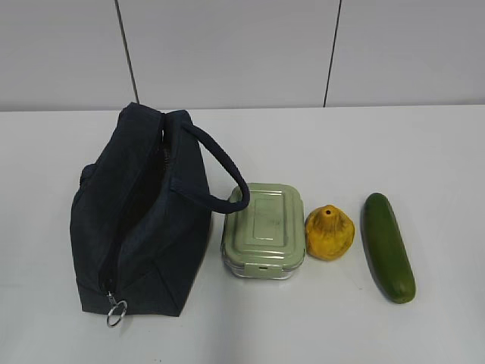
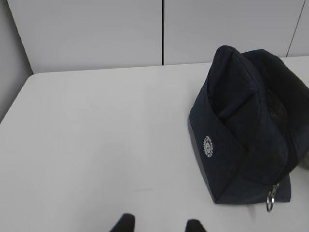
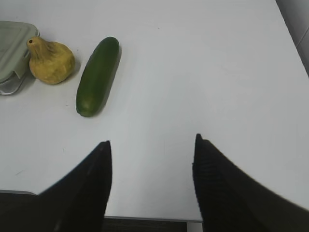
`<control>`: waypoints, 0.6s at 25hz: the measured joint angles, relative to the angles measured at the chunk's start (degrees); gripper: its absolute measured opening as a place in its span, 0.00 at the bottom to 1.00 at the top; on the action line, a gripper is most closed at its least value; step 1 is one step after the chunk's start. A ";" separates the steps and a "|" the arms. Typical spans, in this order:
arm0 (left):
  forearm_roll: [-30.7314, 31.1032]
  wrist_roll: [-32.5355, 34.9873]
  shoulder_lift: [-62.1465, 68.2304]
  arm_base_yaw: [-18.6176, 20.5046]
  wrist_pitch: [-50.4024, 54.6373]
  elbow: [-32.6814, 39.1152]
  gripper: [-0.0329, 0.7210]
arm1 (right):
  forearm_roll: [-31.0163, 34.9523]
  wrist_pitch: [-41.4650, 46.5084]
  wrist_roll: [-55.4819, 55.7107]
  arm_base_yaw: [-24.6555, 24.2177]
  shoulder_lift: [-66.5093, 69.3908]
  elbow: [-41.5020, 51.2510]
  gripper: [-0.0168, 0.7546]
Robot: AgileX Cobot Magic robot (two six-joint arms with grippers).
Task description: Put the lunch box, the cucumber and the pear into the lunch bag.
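Our right gripper (image 3: pixel 152 145) is partly open and empty; our left gripper (image 2: pixel 157 224) too, holding nothing. Nothing is packed: lunch box (image 1: pixel 264 231), pear (image 1: pixel 329 233), cucumber (image 1: pixel 389 246) lie beside the open lunch bag (image 1: pixel 140 220).

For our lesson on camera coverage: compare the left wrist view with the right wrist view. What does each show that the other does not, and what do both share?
Only the left wrist view shows the lunch bag, with its round white logo and metal ring pull, and the left hand, open.

Only the right wrist view shows the cucumber, the pear, and the right hand, open.

Both show the white table, a bit of the lunch box, and an open hand holding nothing.
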 joint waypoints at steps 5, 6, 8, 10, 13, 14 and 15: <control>0.00 0.00 0.00 0.00 0.00 0.00 0.31 | 0.00 0.00 0.00 0.00 0.00 0.00 0.57; 0.00 0.00 0.00 0.00 0.00 0.00 0.31 | 0.00 0.00 0.00 0.00 0.00 0.00 0.57; 0.00 0.00 0.00 0.00 0.00 0.00 0.31 | 0.00 0.00 0.00 0.00 0.00 0.00 0.57; 0.00 0.00 0.00 0.00 0.00 0.00 0.31 | 0.00 0.00 0.00 0.00 0.00 0.00 0.57; 0.00 0.00 0.00 0.00 0.00 0.00 0.31 | 0.00 0.00 0.00 0.00 0.00 0.00 0.57; 0.00 0.00 0.00 0.00 0.00 0.00 0.31 | 0.00 0.00 0.00 0.00 0.00 0.00 0.57; 0.00 0.00 0.00 0.00 0.00 0.00 0.31 | 0.00 0.00 0.00 0.00 0.00 0.00 0.57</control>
